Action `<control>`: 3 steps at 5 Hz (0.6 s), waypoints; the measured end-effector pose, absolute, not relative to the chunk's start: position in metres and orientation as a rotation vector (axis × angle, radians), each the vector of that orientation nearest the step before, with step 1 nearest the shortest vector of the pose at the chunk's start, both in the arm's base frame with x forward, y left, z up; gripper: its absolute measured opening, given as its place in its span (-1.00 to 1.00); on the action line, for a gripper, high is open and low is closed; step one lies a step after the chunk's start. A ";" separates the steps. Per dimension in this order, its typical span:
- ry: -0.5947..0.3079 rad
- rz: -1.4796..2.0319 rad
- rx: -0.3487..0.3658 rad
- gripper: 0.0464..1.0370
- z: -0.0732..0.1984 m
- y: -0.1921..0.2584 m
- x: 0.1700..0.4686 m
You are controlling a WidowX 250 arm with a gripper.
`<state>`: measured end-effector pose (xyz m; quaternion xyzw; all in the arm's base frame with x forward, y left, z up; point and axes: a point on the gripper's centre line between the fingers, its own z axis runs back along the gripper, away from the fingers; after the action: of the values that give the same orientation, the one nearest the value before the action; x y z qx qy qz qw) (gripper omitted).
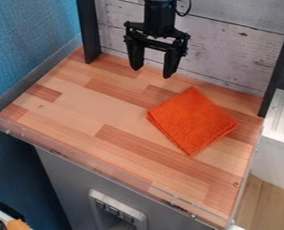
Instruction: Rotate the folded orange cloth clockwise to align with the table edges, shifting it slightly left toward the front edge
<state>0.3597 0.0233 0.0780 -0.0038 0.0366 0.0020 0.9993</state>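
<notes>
A flat, butcher-block-patterned wooden tabletop [108,110] carries a folded, bright orange fabric cloth [192,120]. Pale tan and reddish-brown rectangular strips run across the surface in a staggered pattern, with fine grain lines along them. One small round mark [40,106] sits near the left edge, and another lies near the front right corner. A low, clear plastic rim [117,170] borders the front. The cloth lies flat, right of the middle, turned diagonally, its corners toward the back, front, left and right. Its surface looks fuzzy, and stacked layers show along its front left side.
</notes>
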 end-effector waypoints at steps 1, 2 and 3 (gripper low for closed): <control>0.073 -0.049 -0.006 0.92 0.072 0.015 0.358; 0.093 -0.174 -0.008 0.92 0.058 -0.005 0.346; 0.040 -0.300 0.002 0.92 0.068 -0.015 0.339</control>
<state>0.3385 -0.0152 0.0680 0.0008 0.0201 -0.1495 0.9886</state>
